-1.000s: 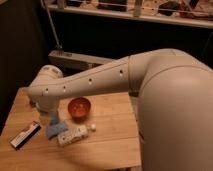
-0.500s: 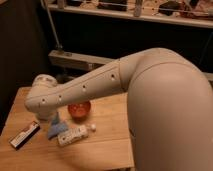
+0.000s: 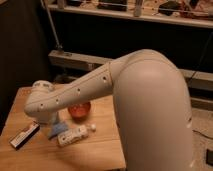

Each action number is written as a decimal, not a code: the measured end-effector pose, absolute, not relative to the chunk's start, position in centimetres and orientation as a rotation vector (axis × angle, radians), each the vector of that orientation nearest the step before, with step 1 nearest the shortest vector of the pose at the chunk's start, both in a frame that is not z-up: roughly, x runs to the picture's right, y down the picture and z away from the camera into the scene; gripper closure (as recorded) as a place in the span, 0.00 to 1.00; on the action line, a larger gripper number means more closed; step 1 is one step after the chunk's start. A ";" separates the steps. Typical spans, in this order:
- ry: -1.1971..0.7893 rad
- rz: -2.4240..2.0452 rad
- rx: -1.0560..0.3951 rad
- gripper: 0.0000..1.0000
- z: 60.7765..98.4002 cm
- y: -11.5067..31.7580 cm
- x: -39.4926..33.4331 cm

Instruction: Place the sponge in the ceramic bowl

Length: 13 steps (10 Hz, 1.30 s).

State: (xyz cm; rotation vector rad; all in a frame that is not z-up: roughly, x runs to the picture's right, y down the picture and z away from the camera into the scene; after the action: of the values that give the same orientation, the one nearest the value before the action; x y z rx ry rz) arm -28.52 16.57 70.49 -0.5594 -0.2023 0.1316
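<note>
Jaws apart, well above the table, beside the ceramic bowl (image 3: 79, 110).

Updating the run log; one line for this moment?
claw: open, well above table | sponge: on table | ceramic bowl: sponge not in it

The arm (image 3: 75, 92) hides most of the tool (image 3: 51, 118), apparently still well above the half-covered sponge (image 3: 58, 131).

end effector (image 3: 53, 119) well above table, descending, beside ceramic bowl (image 3: 79, 110)
</note>
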 end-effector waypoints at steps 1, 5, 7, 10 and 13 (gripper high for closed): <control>-0.202 0.121 -0.570 0.35 70.9 17.1 -28.8; -0.189 0.072 -0.654 0.35 72.6 20.4 -29.7; -0.187 0.055 -0.687 0.35 73.1 21.4 -30.2; -0.181 0.040 -0.744 0.35 74.1 22.5 -31.1; -0.160 0.054 -0.772 0.35 75.3 22.1 -31.4</control>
State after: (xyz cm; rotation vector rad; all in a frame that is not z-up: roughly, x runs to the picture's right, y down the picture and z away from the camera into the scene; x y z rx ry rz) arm -31.39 22.10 75.28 -0.7724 -0.1605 0.0536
